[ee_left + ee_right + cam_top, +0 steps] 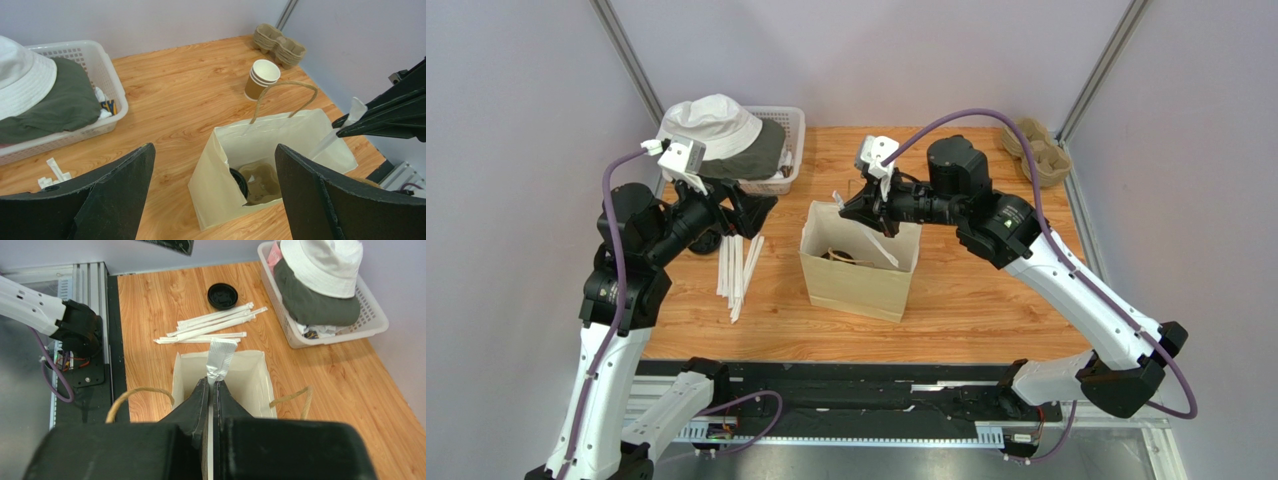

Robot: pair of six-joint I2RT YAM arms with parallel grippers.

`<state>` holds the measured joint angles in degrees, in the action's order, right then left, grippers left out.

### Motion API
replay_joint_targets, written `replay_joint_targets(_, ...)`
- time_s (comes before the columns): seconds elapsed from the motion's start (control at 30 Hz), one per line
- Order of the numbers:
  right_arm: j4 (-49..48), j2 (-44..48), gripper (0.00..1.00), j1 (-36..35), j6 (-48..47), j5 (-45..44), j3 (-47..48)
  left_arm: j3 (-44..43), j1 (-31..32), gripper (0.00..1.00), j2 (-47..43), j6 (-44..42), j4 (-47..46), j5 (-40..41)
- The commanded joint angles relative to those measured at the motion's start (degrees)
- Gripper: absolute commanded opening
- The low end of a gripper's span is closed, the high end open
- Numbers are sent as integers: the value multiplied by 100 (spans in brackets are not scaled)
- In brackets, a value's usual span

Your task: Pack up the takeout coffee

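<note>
The brown paper bag (856,270) stands open at mid table. Inside it, in the left wrist view, I see a pulp tray (261,184) and the black lid edge of the takeout coffee (239,181); its tan cup is hidden by the bag wall (220,180). My right gripper (850,208) is over the bag mouth, shut on a white wrapped straw (220,356) that slants down into the bag (255,375). The right gripper (212,384) shows its jaws pressed together on the straw. My left gripper (751,208) is open and empty, left of the bag (215,150).
A white basket (791,125) with a white hat (716,125) stands at the back left. Several wrapped straws (738,265) and a loose black disc (223,295) lie left of the bag. Stacked paper cups (262,79) and pulp trays (1036,150) stand at the back right.
</note>
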<state>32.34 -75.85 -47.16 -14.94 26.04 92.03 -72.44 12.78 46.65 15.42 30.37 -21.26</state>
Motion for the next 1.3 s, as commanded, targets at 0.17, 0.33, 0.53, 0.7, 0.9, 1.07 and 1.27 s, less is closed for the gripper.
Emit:
replay_joint_targets(0.17,1,124,0,154,-308,24,-782,107,-21,99,265,-566,444,218)
replay_joint_targets(0.33,1,115,16,189,-308,15,-1046,205,-29,99,274,-602,496,244)
replay_joint_targets(0.53,10,124,60,198,-220,-73,-994,-93,-196,99,625,-417,1031,254)
replay_joint_targets(0.7,141,115,72,268,130,-231,-485,-419,-425,99,1029,-417,1497,-71)
replay_joint_targets(0.9,211,281,89,435,368,-547,69,-1402,-442,99,1741,-979,2490,-142)
replay_joint_targets(1.07,352,633,94,839,561,-1048,18,-2115,-443,99,2277,-1427,3220,-274)
replay_joint_targets(1.27,616,1440,97,1586,975,-1470,-632,-2432,-451,99,2611,-1893,3554,112)
